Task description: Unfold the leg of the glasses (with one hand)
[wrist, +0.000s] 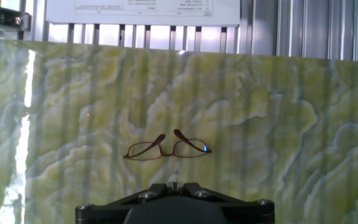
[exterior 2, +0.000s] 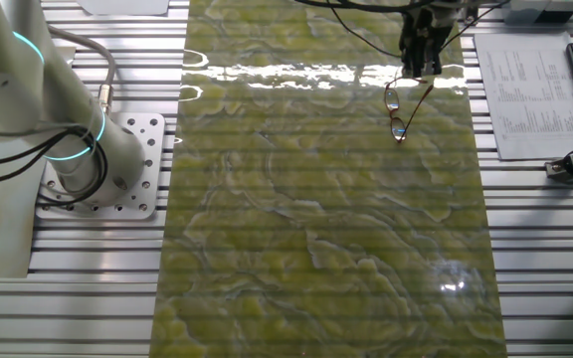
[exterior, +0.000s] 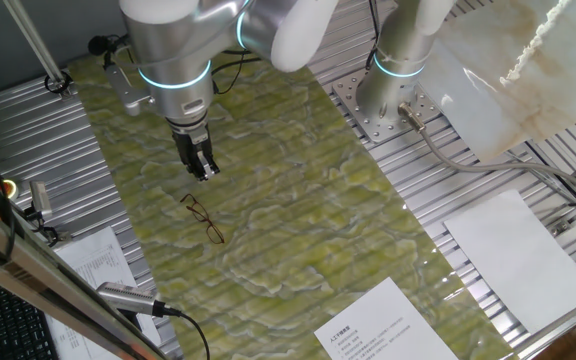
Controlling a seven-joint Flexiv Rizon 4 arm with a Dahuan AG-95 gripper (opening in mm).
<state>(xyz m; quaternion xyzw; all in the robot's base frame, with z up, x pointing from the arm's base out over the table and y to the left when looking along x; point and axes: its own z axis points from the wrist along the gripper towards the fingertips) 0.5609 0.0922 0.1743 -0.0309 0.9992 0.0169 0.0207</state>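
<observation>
The glasses (exterior: 202, 218) are thin, dark brown and wire-rimmed, and lie on the green marbled mat. They also show in the other fixed view (exterior 2: 402, 105) and in the middle of the hand view (wrist: 166, 149), where the legs look open. My gripper (exterior: 204, 171) hovers above the mat just beyond the glasses and does not touch them. Its fingers are pressed together with nothing between them. It shows at the top of the other fixed view (exterior 2: 421, 68) and at the bottom edge of the hand view (wrist: 174, 184).
The green mat (exterior: 298, 200) covers a ribbed metal table. A second arm's base (exterior: 393, 95) stands at the back right. Printed sheets (exterior: 378, 325) lie at the front, with a blank sheet (exterior: 513, 255) to the right. A cable and plug (exterior: 128, 298) lie at the front left.
</observation>
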